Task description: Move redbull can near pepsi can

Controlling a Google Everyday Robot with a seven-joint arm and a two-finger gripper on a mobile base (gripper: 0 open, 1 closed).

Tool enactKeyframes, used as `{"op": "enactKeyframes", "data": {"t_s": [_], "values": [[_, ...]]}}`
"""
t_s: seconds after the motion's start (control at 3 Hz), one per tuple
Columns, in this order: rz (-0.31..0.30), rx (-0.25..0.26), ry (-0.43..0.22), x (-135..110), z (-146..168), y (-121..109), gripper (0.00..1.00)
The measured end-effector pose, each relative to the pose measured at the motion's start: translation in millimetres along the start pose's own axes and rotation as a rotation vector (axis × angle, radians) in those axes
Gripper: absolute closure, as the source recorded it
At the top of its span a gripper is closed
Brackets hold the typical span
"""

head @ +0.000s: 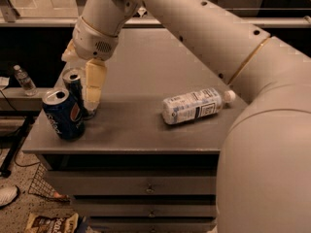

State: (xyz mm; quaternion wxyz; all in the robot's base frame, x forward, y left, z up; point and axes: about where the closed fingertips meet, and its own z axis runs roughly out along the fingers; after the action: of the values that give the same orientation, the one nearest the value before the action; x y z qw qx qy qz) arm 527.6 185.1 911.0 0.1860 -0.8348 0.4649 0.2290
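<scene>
step: set-down, likely nearly done | item: slim blue-and-silver redbull can, upright at frame left, just beside wide dark-blue pepsi can on grey counter | gripper: cream fingers open beside the slim can | you: lift straight up, nudge neither can

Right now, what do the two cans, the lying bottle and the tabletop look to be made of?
The redbull can and pepsi can: thin metal, probably aluminium, with bare silver tops and glossy printed sides. The bottle: clear plastic, paper-like label, white cap. The tabletop: dull grey, likely brushed metal or laminate. The gripper, at the redbull can, looks like matte cream plastic.
</scene>
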Motion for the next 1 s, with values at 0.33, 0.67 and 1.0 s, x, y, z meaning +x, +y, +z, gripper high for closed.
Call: {"op": "enactKeyframes", "data": {"t_s": [0.33,0.67,1.0], "values": [[0.000,0.000,0.000,0.0,0.0,0.0,0.00],[0.005,0.017,0.019,0.6,-5.2,1.6,0.00],[0.076,0.078,0.090,20.7,-43.2,15.2,0.00]]}}
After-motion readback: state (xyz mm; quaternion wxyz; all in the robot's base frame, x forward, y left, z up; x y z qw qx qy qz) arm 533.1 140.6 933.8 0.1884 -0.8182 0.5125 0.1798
